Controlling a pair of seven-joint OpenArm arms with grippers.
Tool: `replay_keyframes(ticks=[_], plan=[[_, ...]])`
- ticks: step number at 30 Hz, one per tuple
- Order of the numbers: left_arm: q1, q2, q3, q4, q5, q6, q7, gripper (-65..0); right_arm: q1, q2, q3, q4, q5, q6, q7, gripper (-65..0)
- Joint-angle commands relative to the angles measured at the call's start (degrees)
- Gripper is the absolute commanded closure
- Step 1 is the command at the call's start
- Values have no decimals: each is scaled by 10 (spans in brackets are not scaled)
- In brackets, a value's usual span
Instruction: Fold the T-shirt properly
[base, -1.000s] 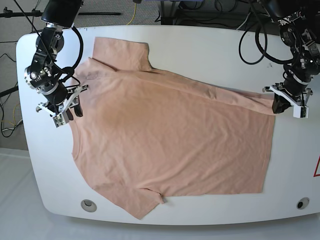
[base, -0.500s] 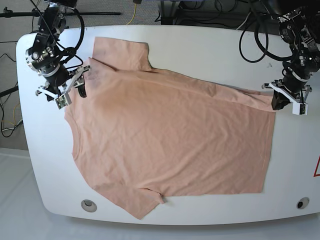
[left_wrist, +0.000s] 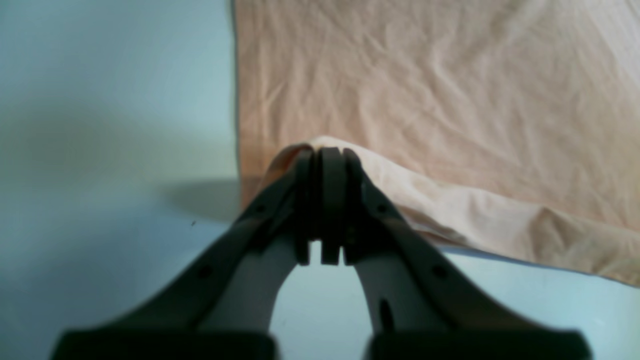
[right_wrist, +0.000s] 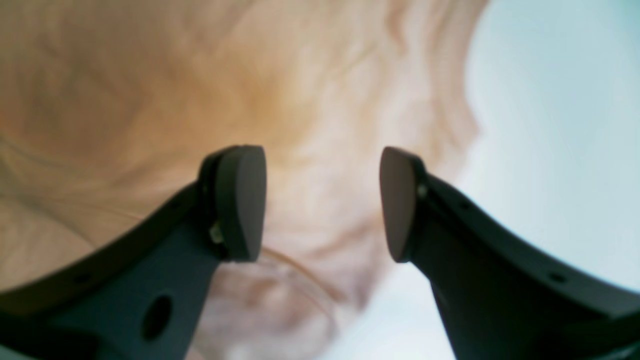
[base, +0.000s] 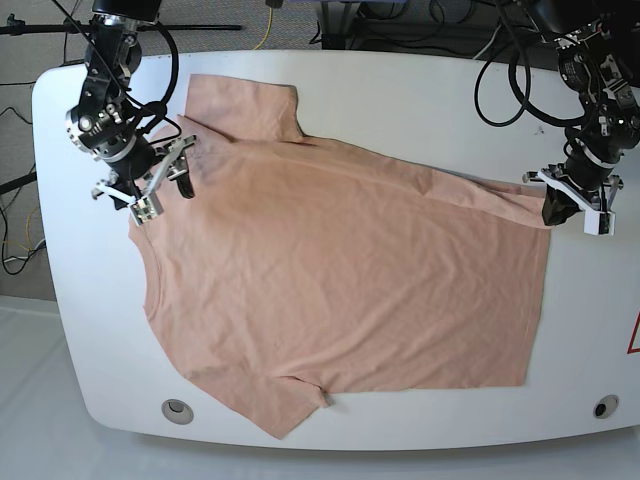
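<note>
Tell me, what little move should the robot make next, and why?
Probably lower the open right gripper onto the T-shirt at its shoulder and close it: the left gripper already pinches the hem corner, while the right one hangs above the cloth, holding nothing.

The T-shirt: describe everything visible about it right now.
The T-shirt is plain peach-pink, short-sleeved, soft wrinkled cotton by its look, with no print. It lies spread flat across most of the white table, collar end toward the base view's left, hem toward its right. One sleeve points to the far edge, the other to the near edge. The left hand is shut on a lifted hem corner. The right hand hangs open over the shoulder area; contact is unclear.
</note>
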Motion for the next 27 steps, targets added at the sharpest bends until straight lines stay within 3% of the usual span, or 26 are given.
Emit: replay_keyframes(ticks=[1, 11, 15, 23, 25, 27], plan=[[-7, -7, -2, 9, -10, -1, -16, 0, 14, 6, -4, -4, 12, 3, 16, -325], [-6, -8, 1, 1, -4, 3, -20, 0, 11, -10, -4, -50, -15, 3, 45, -246], [-3, -8, 2, 5, 2, 3, -23, -2, -43, -25, 14, -32, -22, 0, 58, -215], [2, -9, 3, 1, 6, 3, -27, -4, -90, -46, 59, -17, -6, -5, 65, -305], [0, -10, 3, 0, 1, 3, -25, 0, -85, -56, 87, 0, 1, -3, 65, -379], [0, -10, 3, -1, 1, 3, -26, 0, -86, -60, 99, 5, 12, -3, 67, -405]])
